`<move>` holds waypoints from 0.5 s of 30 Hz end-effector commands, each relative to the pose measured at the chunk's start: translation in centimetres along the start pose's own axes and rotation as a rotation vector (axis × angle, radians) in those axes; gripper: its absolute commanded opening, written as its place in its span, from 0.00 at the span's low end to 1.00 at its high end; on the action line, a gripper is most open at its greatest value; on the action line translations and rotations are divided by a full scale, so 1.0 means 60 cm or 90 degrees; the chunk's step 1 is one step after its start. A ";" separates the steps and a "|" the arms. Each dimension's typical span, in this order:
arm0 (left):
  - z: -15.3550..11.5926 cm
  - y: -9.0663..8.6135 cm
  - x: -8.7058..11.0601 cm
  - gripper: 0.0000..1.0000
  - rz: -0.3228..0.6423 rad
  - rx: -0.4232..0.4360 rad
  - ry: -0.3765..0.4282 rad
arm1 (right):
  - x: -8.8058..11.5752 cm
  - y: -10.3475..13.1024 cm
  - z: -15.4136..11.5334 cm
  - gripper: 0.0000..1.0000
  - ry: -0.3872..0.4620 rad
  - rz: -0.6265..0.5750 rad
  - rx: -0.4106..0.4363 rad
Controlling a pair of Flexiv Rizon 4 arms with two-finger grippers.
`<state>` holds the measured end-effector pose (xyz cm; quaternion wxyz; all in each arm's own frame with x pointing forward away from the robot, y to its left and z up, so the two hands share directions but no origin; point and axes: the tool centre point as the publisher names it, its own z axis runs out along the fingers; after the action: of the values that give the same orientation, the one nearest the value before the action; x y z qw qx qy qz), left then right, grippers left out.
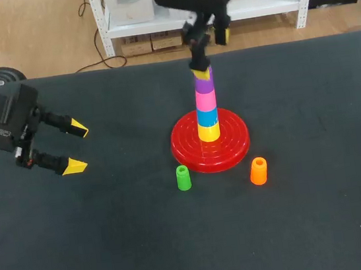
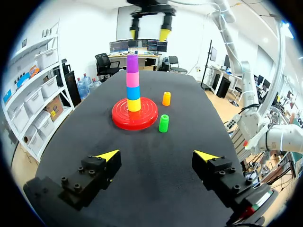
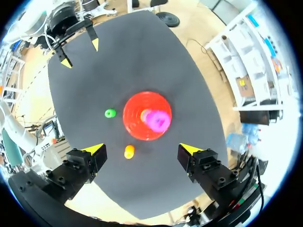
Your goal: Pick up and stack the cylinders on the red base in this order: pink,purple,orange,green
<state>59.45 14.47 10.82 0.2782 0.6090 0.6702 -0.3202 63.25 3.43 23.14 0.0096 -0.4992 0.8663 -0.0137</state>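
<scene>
Four cylinders are up on the red base point(image 1: 187, 153): the yellow cylinder point(image 1: 209, 132) at the bottom, the blue cylinder point(image 1: 207, 116) on it, then the pink cylinder point(image 1: 206, 98), and the purple cylinder point(image 1: 204, 83) on top. That stack point(image 2: 132, 82) stands upright, and the base sits about the middle of the table point(image 1: 116, 250), a little nearer its far edge.

My right gripper point(image 2: 149, 34) hangs directly over the stack, fingers spread wide with nothing between them. From the left wrist view there's a clear gap between its yellow tips and the purple top. Looking down along my right wrist, the stack shows ahead of the fingers, seen end-on, purple uppermost.

Two cylinders stand loose on the table, both upright, on the near side of the base. The green cylinder point(image 1: 183, 178) is just beside the base's near-left rim. The orange cylinder point(image 1: 258, 171) is just off its near-right rim. They're apart from each other, and I can't tell for sure whether the green one touches the rim.

My left gripper point(image 1: 69, 148) is out by the table's left edge, well apart from the base. Its fingers are wide and empty, pointing across toward the middle of the table.
</scene>
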 end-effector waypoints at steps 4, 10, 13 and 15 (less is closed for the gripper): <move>0.000 0.000 0.002 1.00 0.002 0.000 -0.002 | 0.087 0.071 0.040 1.00 -0.087 0.038 0.075; 0.000 0.000 0.002 1.00 0.002 0.000 -0.002 | 0.115 0.108 0.078 1.00 -0.102 0.073 0.044; 0.000 0.000 0.002 1.00 0.002 0.000 -0.002 | 0.124 0.119 0.095 1.00 -0.102 0.081 0.029; 0.000 0.000 0.002 1.00 0.002 0.000 -0.002 | 0.128 0.123 0.109 1.00 -0.099 0.091 0.032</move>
<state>59.45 14.47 10.82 0.2781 0.6090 0.6702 -0.3202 53.86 0.86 17.34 0.0003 -0.4391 0.8982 -0.0222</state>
